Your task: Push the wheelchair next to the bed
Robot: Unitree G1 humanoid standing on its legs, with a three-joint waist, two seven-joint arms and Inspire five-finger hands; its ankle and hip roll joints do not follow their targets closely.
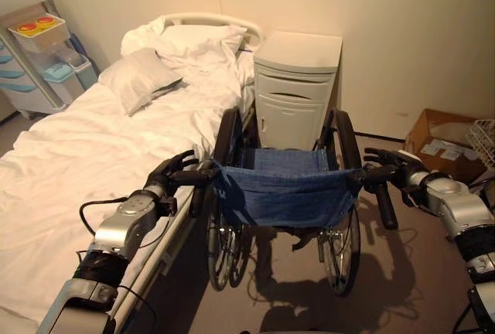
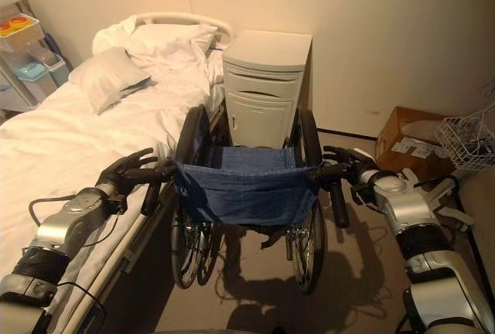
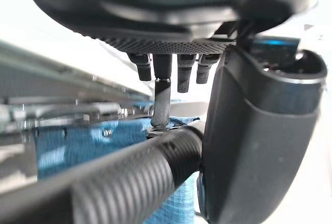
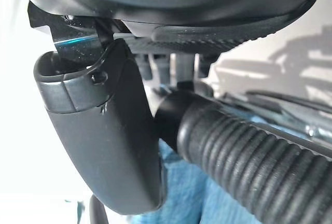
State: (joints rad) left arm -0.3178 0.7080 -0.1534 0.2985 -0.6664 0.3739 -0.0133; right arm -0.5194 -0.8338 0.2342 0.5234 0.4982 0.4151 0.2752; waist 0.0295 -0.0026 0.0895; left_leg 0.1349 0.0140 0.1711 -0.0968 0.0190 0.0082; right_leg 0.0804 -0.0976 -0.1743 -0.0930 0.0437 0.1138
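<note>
The wheelchair (image 1: 282, 195) stands on the floor (image 1: 387, 272) just beside the bed (image 1: 69, 172), its back toward the robot and its front facing the cabinet (image 1: 296, 86) at the wall. The blue fabric backrest (image 1: 286, 191) hangs slack between the 2 push handles.

Left robot hand (image 1: 172, 173): open at the left handle (image 3: 129, 177). In the left wrist view the ribbed grip runs under the palm, with the thumb on one side and the fingers (image 3: 162, 68) open above the grip.

Right robot hand (image 1: 389, 168): open at the right handle (image 4: 249, 156). In the right wrist view the ribbed grip passes between the thumb and the open fingers (image 4: 181, 63). A dark lever (image 1: 387, 206) hangs down from this handle.

The left wheels (image 1: 220, 253) sit close against the bed frame; whether they touch it cannot be told. The right wheel (image 1: 340, 253) stands clear on the floor.

On the bed lie white sheets, a grey pillow (image 1: 139, 79) and a white pillow (image 1: 197, 40) near the headboard. A cart (image 1: 31, 48) with blue drawers stands on the far side of the bed. A cardboard box (image 1: 441, 144) sits on the floor at the right wall, and a wire basket is held above the floor on a stand.
</note>
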